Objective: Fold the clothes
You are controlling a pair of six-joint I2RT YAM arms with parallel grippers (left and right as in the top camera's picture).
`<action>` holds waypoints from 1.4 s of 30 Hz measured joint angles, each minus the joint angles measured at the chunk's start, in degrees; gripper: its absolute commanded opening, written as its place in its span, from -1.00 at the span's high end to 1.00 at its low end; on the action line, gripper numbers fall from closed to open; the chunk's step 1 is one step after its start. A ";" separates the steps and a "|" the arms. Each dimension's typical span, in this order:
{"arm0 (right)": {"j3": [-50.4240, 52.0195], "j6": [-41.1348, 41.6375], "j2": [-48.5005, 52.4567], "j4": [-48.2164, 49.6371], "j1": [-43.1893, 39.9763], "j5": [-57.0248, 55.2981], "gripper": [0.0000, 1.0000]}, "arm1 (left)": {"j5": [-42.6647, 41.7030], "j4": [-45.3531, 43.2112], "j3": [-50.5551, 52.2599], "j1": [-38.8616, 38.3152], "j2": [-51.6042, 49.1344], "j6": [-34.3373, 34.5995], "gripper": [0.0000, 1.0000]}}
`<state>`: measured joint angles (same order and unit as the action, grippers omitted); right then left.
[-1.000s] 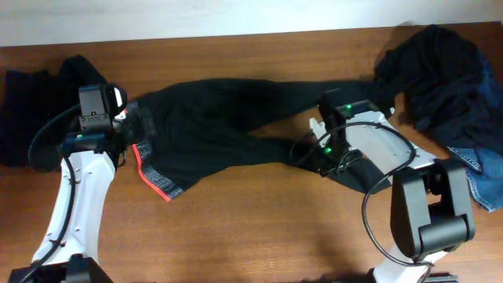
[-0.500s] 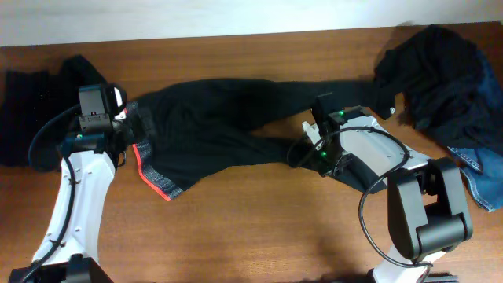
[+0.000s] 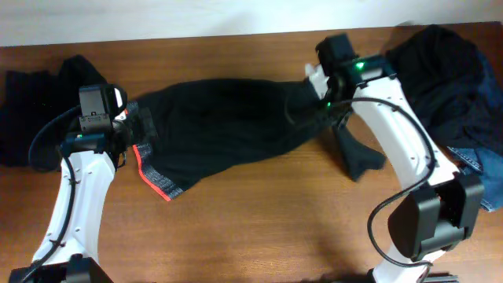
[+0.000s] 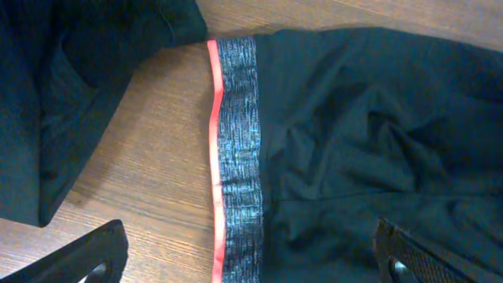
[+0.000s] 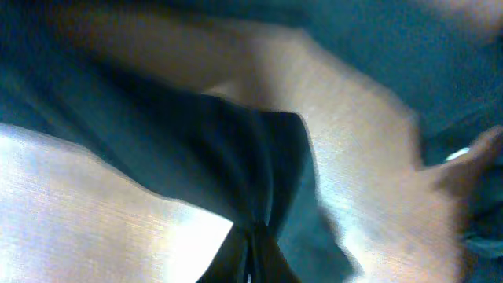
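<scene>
Across table centre: black trousers spread out, red-and-grey waistband at their left end. Left gripper hovers well above the waistband, jaws wide apart, nothing between them. Right gripper pinched tight on a trouser leg right of centre; leg end trails below the grip. Dark pile and jeans far right; another dark garment far left.
</scene>
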<state>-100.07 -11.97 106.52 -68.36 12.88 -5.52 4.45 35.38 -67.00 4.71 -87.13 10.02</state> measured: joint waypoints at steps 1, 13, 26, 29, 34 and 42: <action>-1.25 -0.04 0.00 0.02 -0.46 -0.04 0.92 | 0.02 0.04 0.00 0.00 0.00 0.00 -0.99; -2.80 -0.11 0.59 -0.70 -11.98 0.85 -0.54 | 0.02 0.44 0.00 0.00 0.00 0.02 -0.98; -4.57 0.00 0.59 -7.28 -13.29 10.82 -0.97 | -3.30 6.19 0.00 0.00 0.00 0.02 -0.99; -6.19 0.02 0.59 -8.02 -13.29 14.62 -0.97 | -4.79 6.60 0.00 0.00 0.00 0.02 -0.98; -7.28 0.02 0.59 -7.91 -13.27 19.89 -0.97 | -5.99 4.68 0.00 0.26 -0.74 1.64 -0.99; -7.30 0.07 0.59 -7.91 -13.27 22.21 -0.97 | -11.54 -6.93 -0.04 0.92 -12.83 3.30 -0.99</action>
<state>-107.37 -11.90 107.11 -76.27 -0.38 16.69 -7.09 28.45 -67.05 5.63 -99.96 13.32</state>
